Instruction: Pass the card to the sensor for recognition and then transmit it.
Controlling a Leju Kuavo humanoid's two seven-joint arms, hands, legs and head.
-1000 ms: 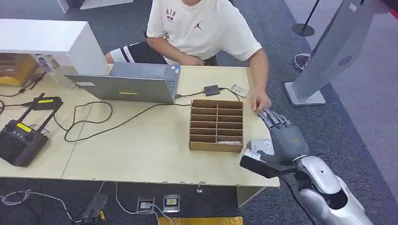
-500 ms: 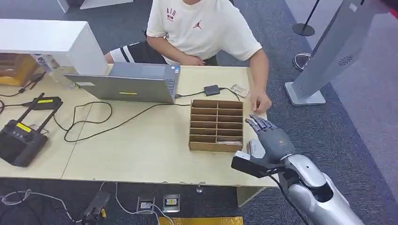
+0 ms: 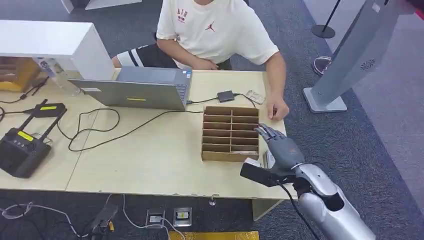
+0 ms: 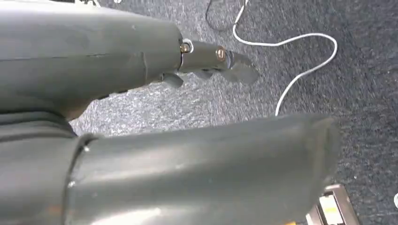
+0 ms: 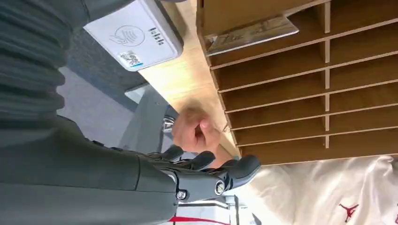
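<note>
Presently, right hand: the right hand [image 3: 281,146] hovers over the near right corner of the table [image 3: 150,160], just right of the wooden organiser, fingers stretched out and slightly apart, pointing far toward the person; it holds nothing.
Left hand: the left hand [image 4: 141,117] hangs over dark carpet with a white cable [image 4: 300,70] on it; fingers extended, nothing in them.
Card: a card [image 5: 253,33] lies flat in one compartment of the nearest row of the organiser, at its right end; its long axis runs left-right along the slot. Which way its face points cannot be told.
Sensor: the white card reader [image 5: 133,35] sits on the table just beside the organiser's near right corner, partly under the right hand in the head view [image 3: 268,159]; printed face up.
Organiser: the wooden compartment tray [image 3: 230,133] stands between the hand and the laptop.
Person: a person in a white T-shirt [image 3: 215,30] sits at the far side; the person's hand [image 3: 278,109] rests on the table just beyond the robot's fingertips.
Other items: open laptop [image 3: 135,90] at far centre; a small black box [image 3: 225,96] with a cable just beyond the organiser; a black controller with antennas [image 3: 22,147] at near left; a grey kiosk stand [image 3: 350,55] on the floor at right.
Obstruction: the organiser's right wall stands between the hand and the card.
</note>
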